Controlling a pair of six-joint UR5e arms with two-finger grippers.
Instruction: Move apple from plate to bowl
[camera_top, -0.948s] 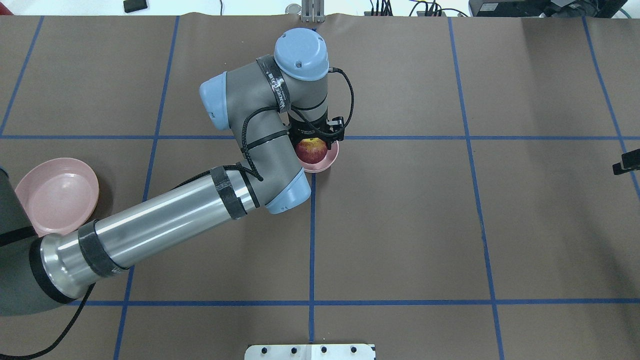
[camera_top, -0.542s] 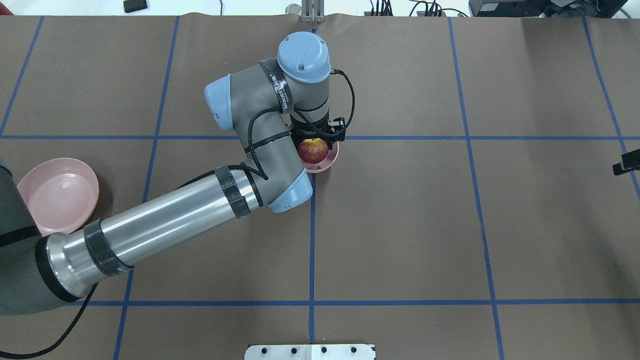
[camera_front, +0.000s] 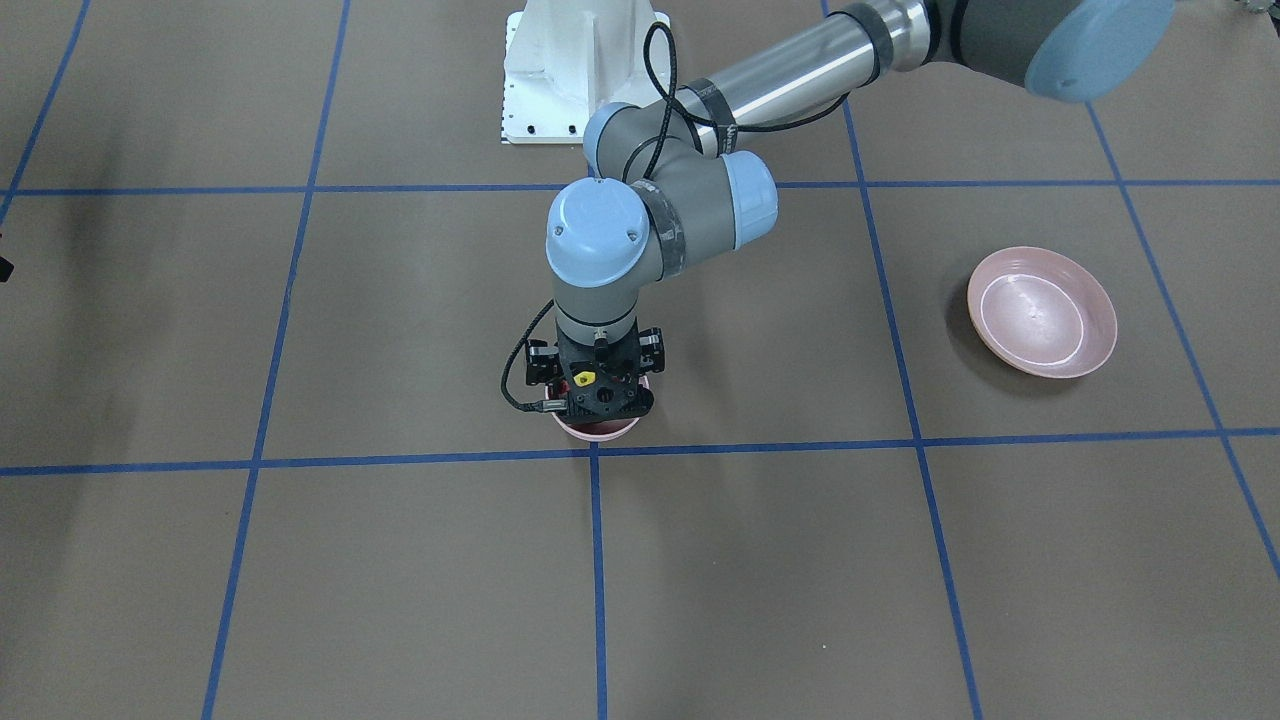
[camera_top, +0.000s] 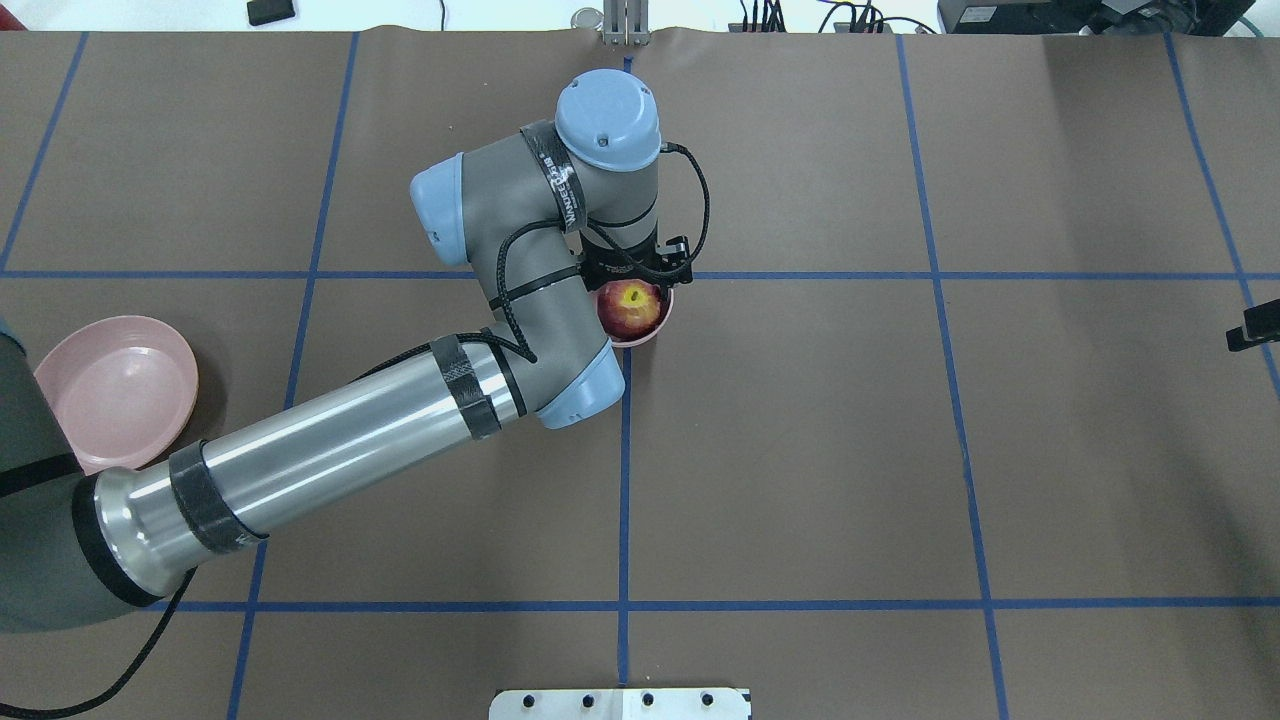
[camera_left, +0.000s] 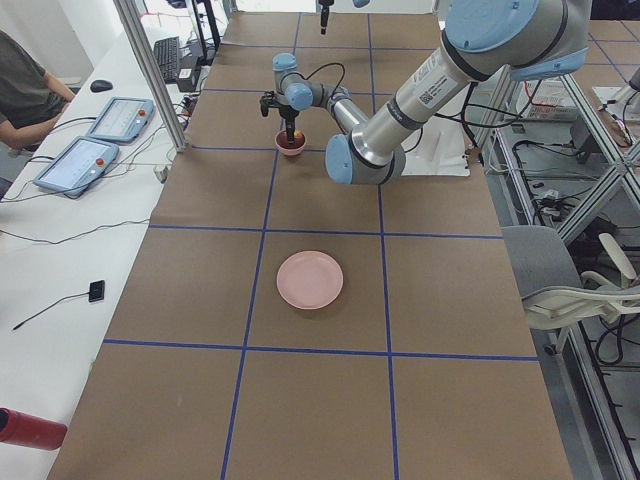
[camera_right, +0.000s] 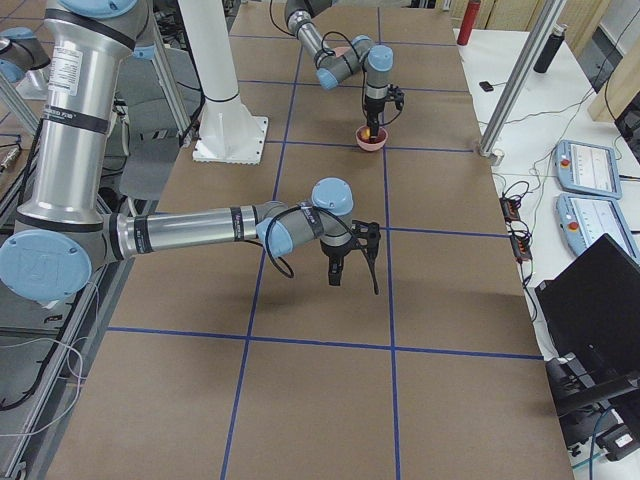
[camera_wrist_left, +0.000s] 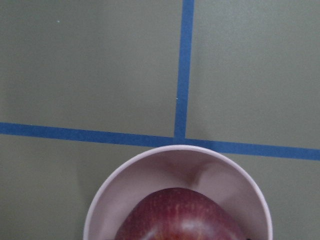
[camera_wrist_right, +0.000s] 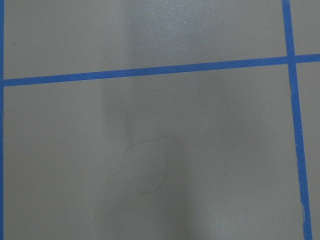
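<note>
1. The left hand (camera_front: 597, 398) is held straight down over the bowl (camera_top: 656, 333). Its fingers are hidden by its own body, so it cannot be told whether anything is gripped.
2. The apple (camera_top: 631, 306) is seen inside the bowl, stem hollow up, and most of the bowl is filled by it.
3. The plate (camera_top: 115, 390) lies bare, well apart on the robot's left.
4. The right hand (camera_right: 352, 272) is hung above bare desk, well apart from the bowl. Whether it is spread or closed cannot be told.
5. If the apple is not fully let go before the hand is raised, it could be carried out of the bowl, or the light bowl dragged up with it.
6. The bowl is only just wider than the apple, so a finger could be caught on the rim and the bowl tipped or pushed. A straight lift seems to be called for.
7. The desk (camera_top: 900, 450) is covered in a matte brown sheet and divided by blue tape (camera_top: 623, 480). The bowl is set beside a crossing of two lines.
8. Beyond the desk, a seated person (camera_left: 25, 90) and two tablets (camera_left: 120, 118) are seen at a white bench.
</note>
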